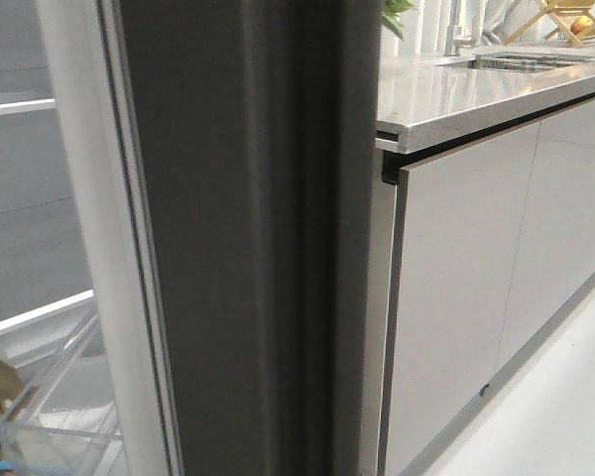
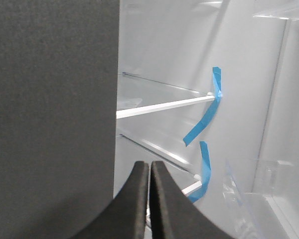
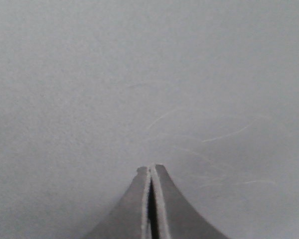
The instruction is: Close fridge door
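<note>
The fridge door (image 1: 238, 248) stands open, its tall matte dark-grey panel seen edge-on and filling the middle of the front view. Its pale gasket rim (image 1: 89, 248) and a clear plastic bin (image 1: 50, 407) show to the left. Neither gripper shows in the front view. My left gripper (image 2: 150, 164) is shut and empty, beside the edge of a dark-grey panel (image 2: 50, 124), facing the white interior with glass shelves (image 2: 164, 105) and blue tape strips (image 2: 204, 119). My right gripper (image 3: 152, 168) is shut and empty, its tips close against a flat grey surface (image 3: 149, 74) that fills that view.
Glossy light-grey kitchen cabinet doors (image 1: 456, 297) stand right of the fridge door under a pale countertop (image 1: 476, 89) with a sink (image 1: 516, 62). White floor (image 1: 565, 397) runs along the cabinets at the lower right. A clear bin (image 2: 259, 199) sits inside the fridge.
</note>
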Available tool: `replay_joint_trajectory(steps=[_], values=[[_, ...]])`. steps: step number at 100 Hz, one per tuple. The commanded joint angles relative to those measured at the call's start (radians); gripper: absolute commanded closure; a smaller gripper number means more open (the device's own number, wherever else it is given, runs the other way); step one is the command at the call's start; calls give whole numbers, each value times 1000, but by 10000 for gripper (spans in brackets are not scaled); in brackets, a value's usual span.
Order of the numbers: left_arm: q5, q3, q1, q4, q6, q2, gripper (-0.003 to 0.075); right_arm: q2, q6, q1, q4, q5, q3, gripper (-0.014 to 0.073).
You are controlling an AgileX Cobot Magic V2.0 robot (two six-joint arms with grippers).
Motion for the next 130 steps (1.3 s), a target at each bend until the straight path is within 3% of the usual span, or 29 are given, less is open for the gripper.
replay_joint_trajectory(steps=[1, 40, 99, 130], values=[[-77, 28, -10, -2, -4, 19, 741, -5, -14, 4, 82, 2, -33, 670], [-77, 28, -10, -2, -4, 19, 741, 36, -14, 34, 123, 57, -42, 670], [-77, 28, -10, -2, -4, 19, 741, 105, -14, 172, 130, -18, -42, 670], [-77, 28, -10, -2, -4, 19, 741, 151, -14, 194, 133, -23, -42, 670]])
